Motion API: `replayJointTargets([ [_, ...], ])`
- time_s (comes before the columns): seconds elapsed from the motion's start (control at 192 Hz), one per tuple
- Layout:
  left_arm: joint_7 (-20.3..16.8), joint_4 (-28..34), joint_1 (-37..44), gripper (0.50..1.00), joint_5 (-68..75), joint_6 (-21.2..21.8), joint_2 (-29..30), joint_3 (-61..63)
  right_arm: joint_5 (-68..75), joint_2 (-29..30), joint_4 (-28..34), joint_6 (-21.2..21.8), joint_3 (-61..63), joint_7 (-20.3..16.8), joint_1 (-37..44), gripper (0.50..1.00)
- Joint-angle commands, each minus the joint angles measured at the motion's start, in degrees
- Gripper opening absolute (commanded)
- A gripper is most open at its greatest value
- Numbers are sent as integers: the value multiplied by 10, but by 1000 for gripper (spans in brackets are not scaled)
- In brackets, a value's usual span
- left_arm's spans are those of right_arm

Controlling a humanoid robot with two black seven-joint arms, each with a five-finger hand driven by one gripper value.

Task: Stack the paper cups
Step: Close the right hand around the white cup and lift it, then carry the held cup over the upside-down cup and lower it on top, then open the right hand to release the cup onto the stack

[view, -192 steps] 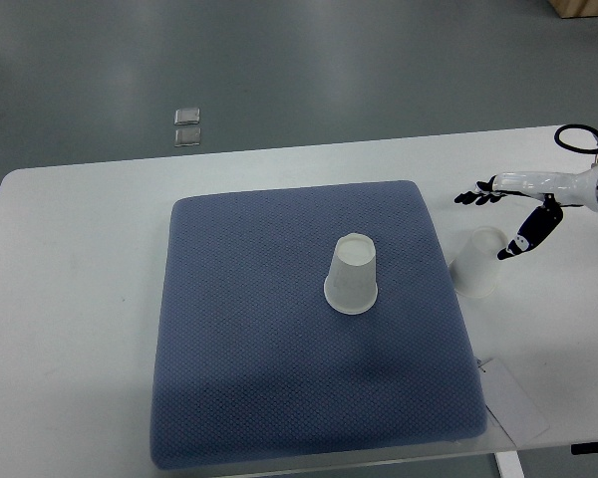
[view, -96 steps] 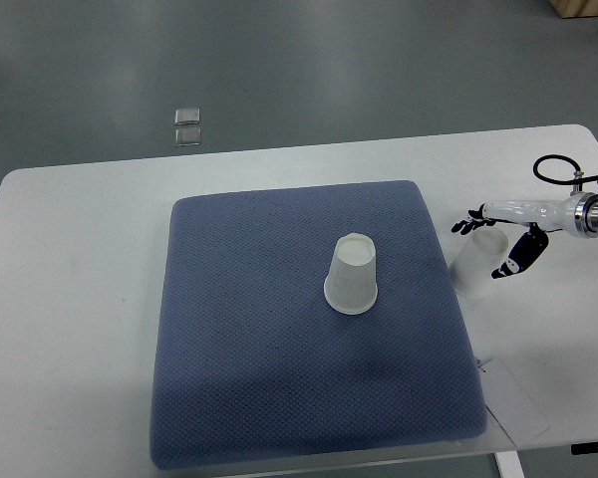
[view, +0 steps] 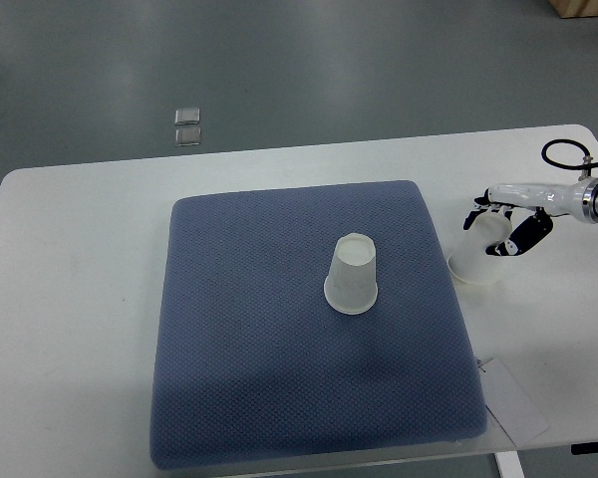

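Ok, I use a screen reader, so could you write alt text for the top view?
The robot's right hand closes around the upper part of an upside-down paper cup on the white table, just right of a blue mat. A second upside-down paper cup stands on the mat.

I see one upside-down cup [view: 351, 276] standing in the middle of the blue mat [view: 249, 349]. All around it the mat is bare, so my robot hand [view: 505, 227] could pass there.
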Motion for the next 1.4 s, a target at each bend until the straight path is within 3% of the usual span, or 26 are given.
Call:
replayJointTargets([
  [0.0,0,1,0,1000,0,0,0,0,4,-22,5,6,9,13,35,500],
  [0.334,0,0,0,1000,0,0,0,0,70,-61,90,56,18,28,165,502],
  [0.605,0,0,0,1000,0,0,0,0,69,-32,168,83,18,21,179,504],
  [0.954,0,0,0,1000,0,0,0,0,54,28,173,103,15,21,178,519],
  [1.168,0,0,0,1000,0,0,0,0,53,39,173,124,15,21,179,521],
  [1.397,0,0,0,1000,0,0,0,0,25,50,172,120,10,16,173,525],
])
